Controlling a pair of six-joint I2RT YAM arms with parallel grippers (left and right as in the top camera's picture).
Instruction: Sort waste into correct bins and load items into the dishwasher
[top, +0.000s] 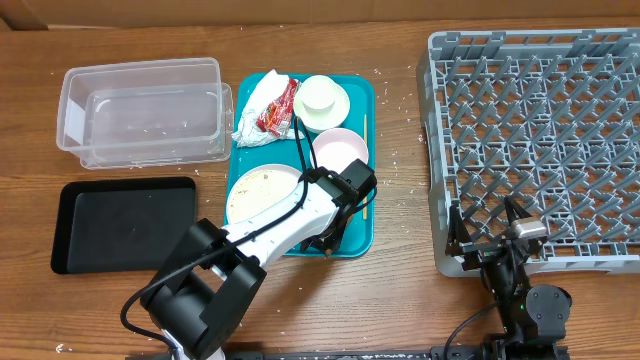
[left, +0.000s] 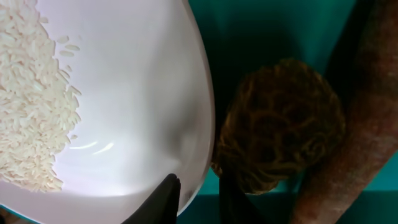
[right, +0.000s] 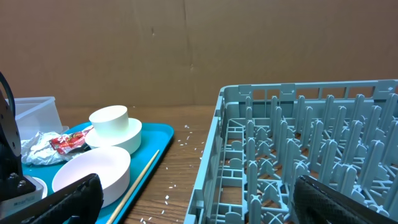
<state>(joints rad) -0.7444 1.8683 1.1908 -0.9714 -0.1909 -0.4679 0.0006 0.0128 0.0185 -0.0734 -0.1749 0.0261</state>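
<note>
Left gripper (left: 199, 200) fingers nearly closed, straddling one plate (left: 137, 93) at rim, grip unclear; one brown lump (left: 280, 124) lying just beside them. Right gripper (right: 199, 198) gaping wide, holding nothing; two bowls (right: 93, 171) sitting beyond one finger.

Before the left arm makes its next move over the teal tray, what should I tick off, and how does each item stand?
1. Left gripper placement: its fingertips straddle the plate rim, right beside the brown food piece. Ok.
2. Firm grip on anything: cannot tell.
3. Plate ready for the dish rack: rice lies on it. Not ok.
4. Clear tub and black tray open, with nothing over them. Ok.
5. Right gripper open, at the rack's near edge, away from the teal tray. Ok.
</note>
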